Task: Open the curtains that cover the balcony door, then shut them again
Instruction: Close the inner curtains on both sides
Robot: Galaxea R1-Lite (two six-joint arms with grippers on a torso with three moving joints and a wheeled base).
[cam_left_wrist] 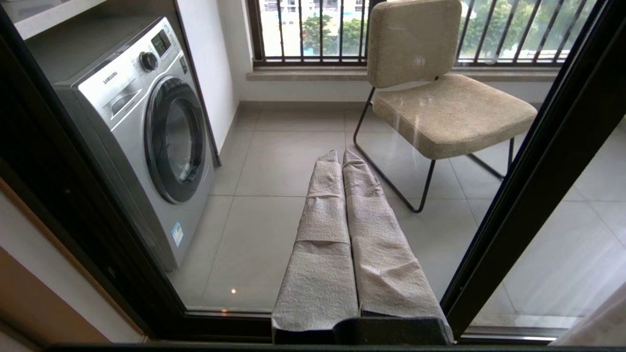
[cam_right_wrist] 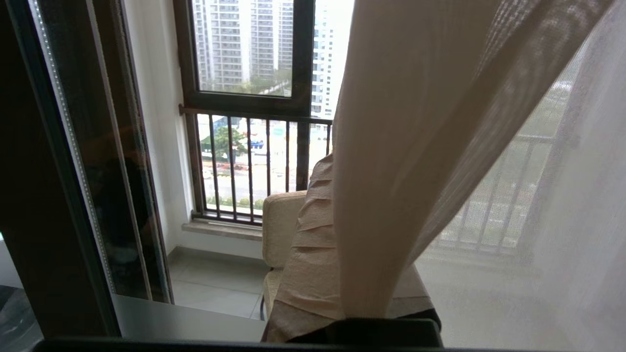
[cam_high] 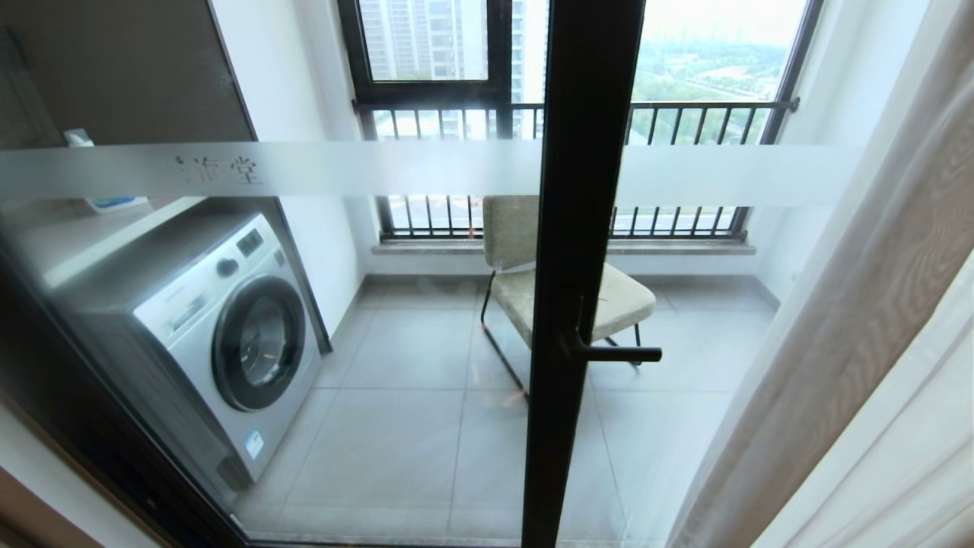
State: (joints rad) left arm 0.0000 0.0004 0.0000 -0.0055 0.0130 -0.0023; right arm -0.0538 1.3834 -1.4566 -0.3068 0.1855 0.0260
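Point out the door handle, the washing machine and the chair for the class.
door handle (cam_high: pixel 618 353), head view, on the black lever bar.
washing machine (cam_left_wrist: pixel 176 139), left wrist view, on the round door glass.
chair (cam_left_wrist: pixel 452 115), left wrist view, on the beige seat cushion.

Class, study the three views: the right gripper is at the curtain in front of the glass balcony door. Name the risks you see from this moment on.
1. The right gripper is shut with the beige curtain draped over it; whether the fabric is pinched is unclear, so it may slip off in a pull.
2. The sheer hangs right behind the curtain and could be left behind or snag.
3. The door handle juts out near the curtain's edge; fabric might catch on it.
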